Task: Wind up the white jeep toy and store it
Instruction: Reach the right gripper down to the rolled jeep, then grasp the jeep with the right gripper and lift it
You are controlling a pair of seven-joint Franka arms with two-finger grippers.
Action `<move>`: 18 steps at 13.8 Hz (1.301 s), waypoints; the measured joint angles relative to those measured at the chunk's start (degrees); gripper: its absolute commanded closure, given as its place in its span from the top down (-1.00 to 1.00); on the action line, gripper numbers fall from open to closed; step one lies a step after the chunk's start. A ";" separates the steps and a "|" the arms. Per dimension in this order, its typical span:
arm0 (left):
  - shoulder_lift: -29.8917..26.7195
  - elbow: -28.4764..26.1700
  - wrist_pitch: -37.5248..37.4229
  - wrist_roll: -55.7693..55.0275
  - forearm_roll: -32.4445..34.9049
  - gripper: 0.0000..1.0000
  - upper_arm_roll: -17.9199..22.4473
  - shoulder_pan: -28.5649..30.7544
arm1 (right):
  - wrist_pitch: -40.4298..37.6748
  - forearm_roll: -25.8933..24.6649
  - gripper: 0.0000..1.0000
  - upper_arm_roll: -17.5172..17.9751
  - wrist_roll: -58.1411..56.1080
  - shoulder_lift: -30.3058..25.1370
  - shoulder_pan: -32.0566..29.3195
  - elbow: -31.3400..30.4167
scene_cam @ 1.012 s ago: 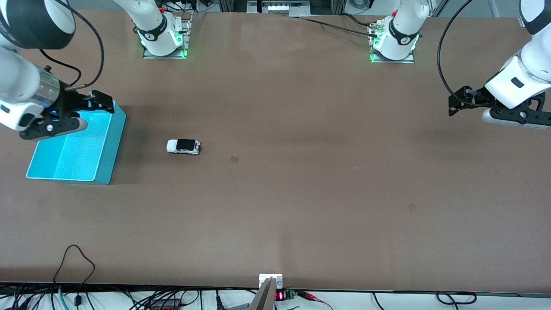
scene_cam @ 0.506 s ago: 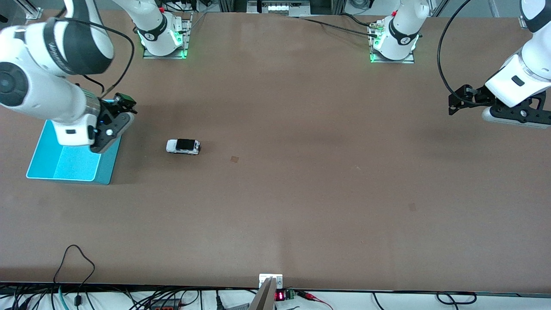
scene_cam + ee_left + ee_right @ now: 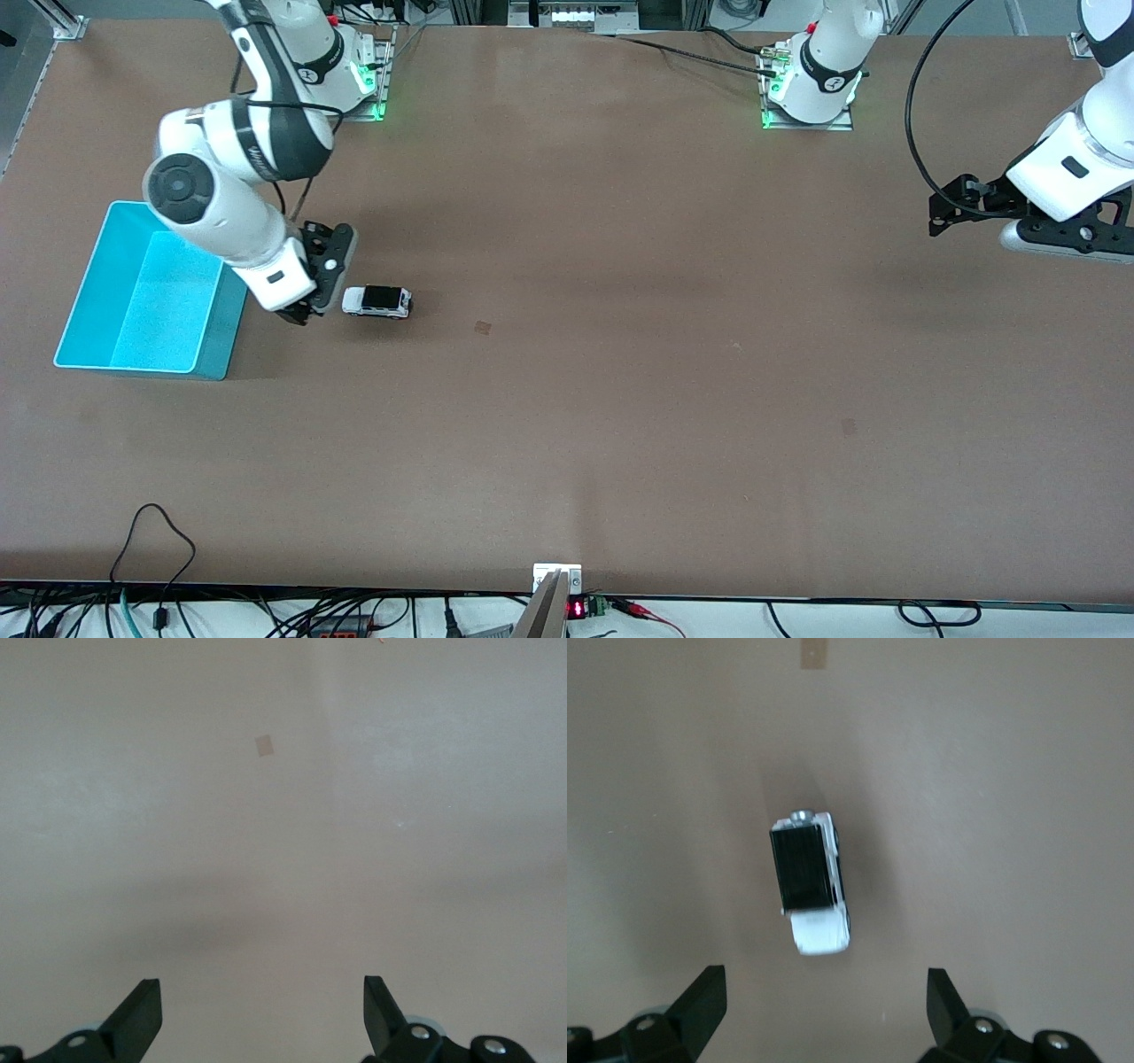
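The white jeep toy (image 3: 377, 301), with a black roof panel, stands on the brown table beside the cyan bin (image 3: 221, 341), toward the left arm's end from it. My right gripper (image 3: 320, 273) is still well above the table, between bin and jeep, open. In the right wrist view the jeep (image 3: 811, 895) lies just ahead of the open fingertips (image 3: 709, 985), not between them; right gripper (image 3: 824, 974) holds nothing. My left gripper (image 3: 1067, 239) waits open over the table's left-arm end, and in its wrist view the left gripper (image 3: 261, 983) has only bare table under it.
Small tape marks sit on the table: one (image 3: 483, 327) beside the jeep toward the left arm's end, another (image 3: 849, 426) nearer the front camera. Cables (image 3: 159, 532) run along the table's front edge. The bin holds nothing.
My right arm has swung from over the cyan bin to just beside the jeep and come down lower. The jeep has stayed put. The left arm has barely moved.
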 measured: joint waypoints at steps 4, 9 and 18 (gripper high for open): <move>0.00 0.07 0.00 0.00 0.00 1.00 -0.24 -0.07 | 10.06 -0.03 1.00 0.00 -0.79 2.01 1.91 -6.49; -0.01 0.23 0.00 0.00 0.00 1.00 -1.30 -0.41 | 15.79 -0.03 1.00 -0.03 -1.38 7.20 1.93 -7.03; -0.07 0.45 -0.20 -0.01 -0.01 1.00 -4.56 -0.16 | 22.54 -0.09 -0.72 -0.07 -4.06 12.44 2.43 -7.03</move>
